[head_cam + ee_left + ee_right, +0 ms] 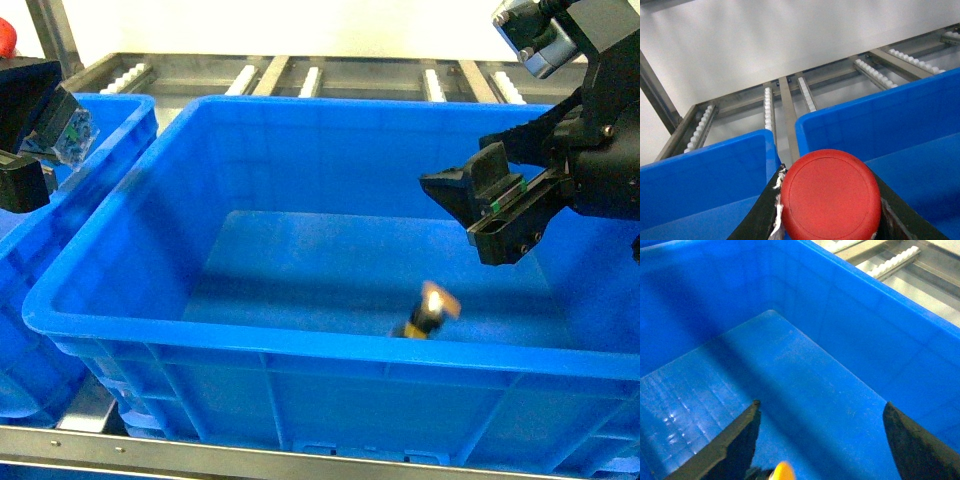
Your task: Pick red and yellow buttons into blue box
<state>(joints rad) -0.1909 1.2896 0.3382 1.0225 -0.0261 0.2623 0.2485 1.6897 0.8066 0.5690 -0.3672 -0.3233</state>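
Left gripper (827,227) clamps the red button (829,196), rigid, light, smooth-capped, best gripped at its blocky base; right gripper (490,205) is spread, yellow button (428,312) inside the blue box (300,355).

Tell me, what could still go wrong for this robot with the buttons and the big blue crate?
The red-capped push button sits between the left gripper's fingers outside the large deep blue plastic crate; a loose grip could drop it short of that crate. The yellow-capped button looks blurred below the open right gripper, likely just released, so it may bounce or roll on the smooth floor. The left arm must also clear the crate's thick rim.
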